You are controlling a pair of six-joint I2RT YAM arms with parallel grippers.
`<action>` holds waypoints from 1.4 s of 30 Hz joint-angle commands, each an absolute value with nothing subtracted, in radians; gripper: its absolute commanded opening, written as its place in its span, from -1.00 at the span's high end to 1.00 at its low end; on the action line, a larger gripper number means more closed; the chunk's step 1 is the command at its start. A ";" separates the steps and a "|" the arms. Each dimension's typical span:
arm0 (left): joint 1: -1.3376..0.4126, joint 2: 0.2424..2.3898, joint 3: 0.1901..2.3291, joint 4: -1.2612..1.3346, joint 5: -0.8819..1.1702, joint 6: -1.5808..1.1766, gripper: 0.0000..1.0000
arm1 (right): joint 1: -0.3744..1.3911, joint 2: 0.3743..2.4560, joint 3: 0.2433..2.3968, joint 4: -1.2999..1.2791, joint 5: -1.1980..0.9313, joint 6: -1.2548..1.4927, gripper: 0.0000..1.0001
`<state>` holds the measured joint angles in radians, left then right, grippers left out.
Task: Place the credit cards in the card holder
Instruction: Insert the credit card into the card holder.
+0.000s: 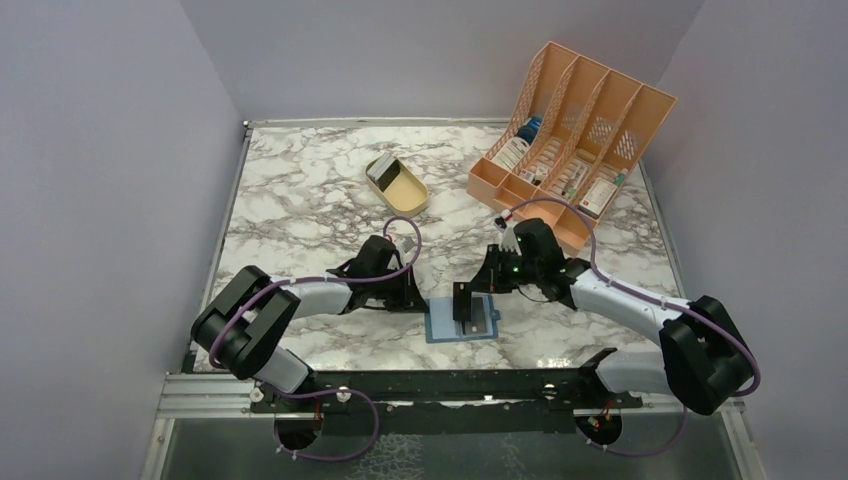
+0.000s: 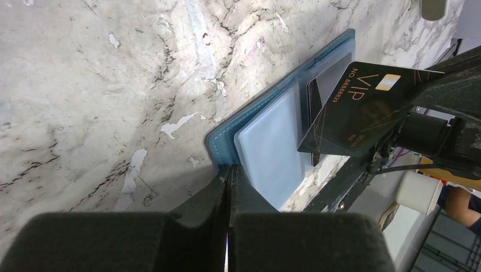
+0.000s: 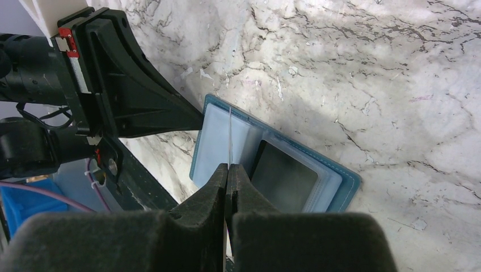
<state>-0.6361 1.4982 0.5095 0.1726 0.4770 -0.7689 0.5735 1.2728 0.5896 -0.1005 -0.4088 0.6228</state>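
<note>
Left gripper (image 2: 228, 170): fingers pressed together, tips at the near edge of the card holder (image 2: 269, 150) (whether they pinch the cover cannot be told).
Right gripper (image 3: 228, 169): clamped narrow on a black VIP card (image 2: 358, 110), which it holds tilted, lower corner over the holder's pale blue pockets.
Card holder: lying open on the marble table (image 2: 85, 85), directly below the right fingertips and just ahead of the left ones.
Pocketed card (image 3: 283, 177): dark, sitting in the pocket just right of the right gripper's tips.
Tan tray (image 1: 408, 190): well beyond the left gripper.
Orange file rack (image 1: 600, 110): well beyond the right gripper.
</note>
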 commanded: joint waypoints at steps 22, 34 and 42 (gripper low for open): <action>-0.642 1.510 0.478 0.151 0.389 -0.743 0.93 | 0.543 1.264 0.476 0.035 -0.405 0.667 0.99; -0.641 1.519 0.473 0.152 0.378 -0.750 0.93 | 0.542 1.292 0.417 0.122 -0.453 0.700 0.99; -0.643 1.519 0.469 0.153 0.374 -0.755 0.92 | 0.543 1.329 0.383 0.215 -0.482 0.716 0.99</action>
<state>-0.6373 1.4986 0.4988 0.1898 0.4614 -0.7731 0.5472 1.3109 0.4088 0.1265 -0.4496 0.7105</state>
